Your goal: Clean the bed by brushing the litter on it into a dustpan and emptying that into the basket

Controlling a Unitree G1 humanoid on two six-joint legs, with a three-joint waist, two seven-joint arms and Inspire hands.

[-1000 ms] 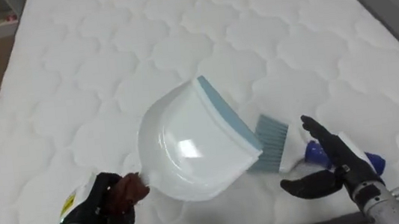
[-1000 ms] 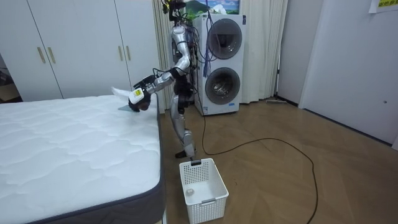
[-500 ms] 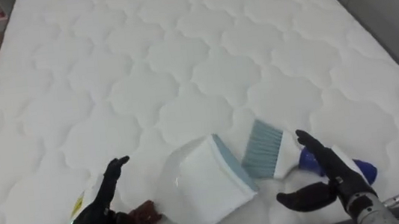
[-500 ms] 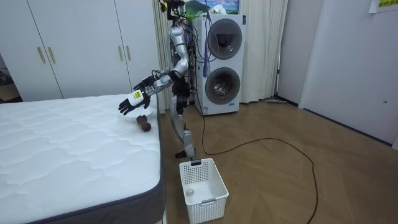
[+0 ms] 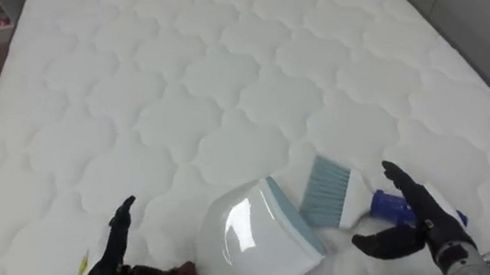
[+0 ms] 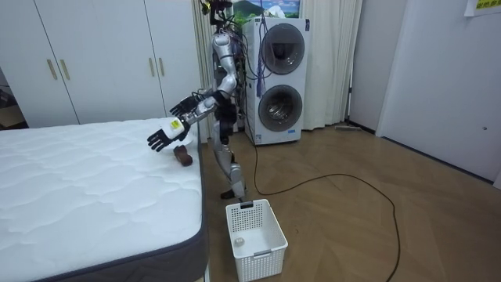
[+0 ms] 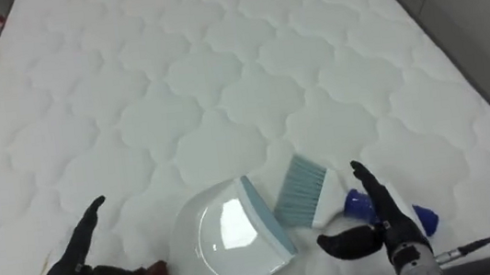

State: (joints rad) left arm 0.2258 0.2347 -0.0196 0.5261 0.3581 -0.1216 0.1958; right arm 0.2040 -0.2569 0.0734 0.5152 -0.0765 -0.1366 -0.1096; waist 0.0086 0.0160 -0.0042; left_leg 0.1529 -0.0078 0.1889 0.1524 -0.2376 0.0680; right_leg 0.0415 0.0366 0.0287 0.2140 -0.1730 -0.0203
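White quilted bed (image 5: 218,66); at its near edge lies a white dustpan (image 5: 252,243), a brush (image 5: 330,193) just beside it; left hand (image 5: 111,259) spread by the dustpan's brown handle, right hand (image 5: 420,215) spread at the brush's blue handle, neither gripping; the left has just let go of the dustpan.

The head's two eye views looked steeply down from close above the mattress (image 5: 220,85), facing away from the robot along its length. Both took in the same patch: the left hand (image 5: 112,268) low at one corner, the right hand (image 5: 421,224) low at the other, the dustpan (image 5: 256,238) and brush (image 5: 325,191) between the hands. The room view stood well off, level, facing the robot across the mattress corner. It shared with them the mattress edge beneath both hands.
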